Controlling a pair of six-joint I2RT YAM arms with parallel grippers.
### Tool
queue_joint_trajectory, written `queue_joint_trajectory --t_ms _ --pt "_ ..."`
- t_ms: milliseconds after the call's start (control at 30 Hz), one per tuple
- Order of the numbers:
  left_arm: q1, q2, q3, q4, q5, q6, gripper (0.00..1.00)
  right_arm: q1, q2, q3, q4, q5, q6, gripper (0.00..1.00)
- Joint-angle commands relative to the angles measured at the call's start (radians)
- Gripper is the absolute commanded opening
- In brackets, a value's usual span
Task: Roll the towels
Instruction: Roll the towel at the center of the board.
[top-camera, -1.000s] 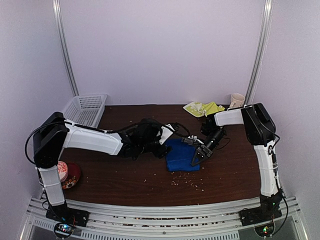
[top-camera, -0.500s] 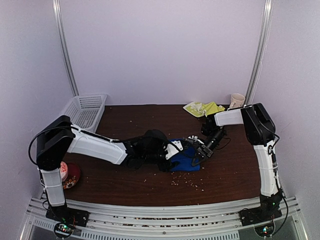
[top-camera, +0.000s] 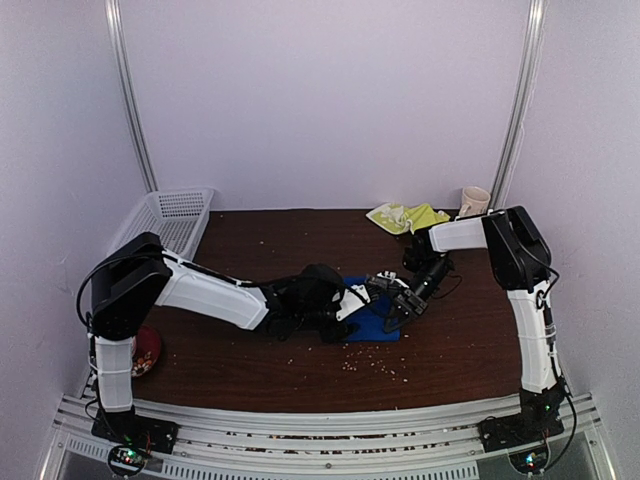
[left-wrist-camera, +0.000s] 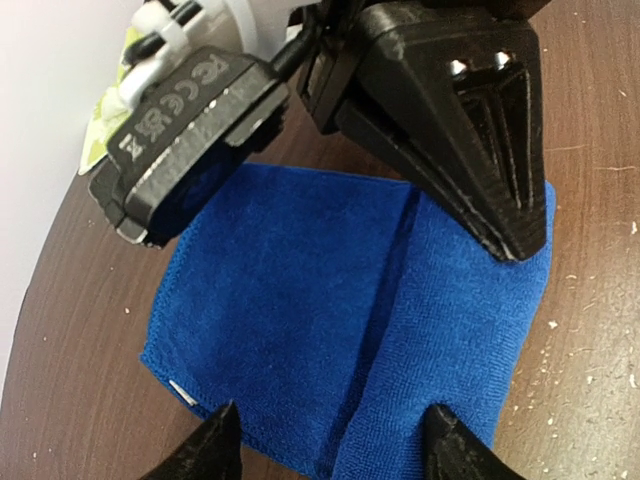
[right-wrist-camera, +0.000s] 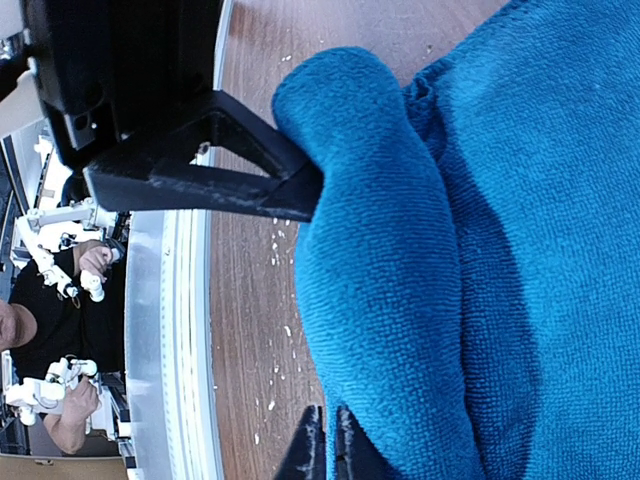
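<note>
While the larger royal-blue terry towel (top-camera: 378, 325) lies folded at the middle of the dark brown wooden table (top-camera: 250, 365), both arms reach over it from opposite sides. The left gripper (left-wrist-camera: 330, 445) reaches in from the left and hangs over the towel's left part with its two black fingertips well apart, one to each side of a raised fold that runs across the cloth; whether they touch the terry cannot be told. The right gripper (right-wrist-camera: 325, 440) reaches in from the right with its fingers drawn together, tips at the towel's right edge, right against a thick rolled-over lip of blue cloth; whether any cloth is pinched between them cannot be told. The smaller yellow-green towel with a pale white pattern (top-camera: 408, 216) lies crumpled at the far right of the table, well apart from both grippers and near a pale mug (top-camera: 474, 201). Pale crumbs (top-camera: 352, 366) dot the wood just near of the blue towel.
</note>
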Motion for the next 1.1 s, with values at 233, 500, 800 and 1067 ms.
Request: queue_joint_trajectory --t_ms 233,500,800,1067 --pt "0.062 0.022 0.003 0.033 0.058 -0.05 0.64 -0.008 -0.034 0.01 -0.022 0.021 -0.069 0.12" --pt "0.093 0.06 0.054 -0.004 0.113 -0.084 0.63 -0.01 -0.097 0.001 -0.022 0.048 -0.115 0.18" --pt "0.114 0.125 0.158 -0.091 0.164 -0.107 0.62 -0.044 -0.234 -0.066 0.015 0.117 -0.205 0.26" --pt "0.133 0.186 0.264 -0.187 0.225 -0.107 0.62 -0.144 -0.466 -0.284 0.288 0.183 -0.194 0.41"
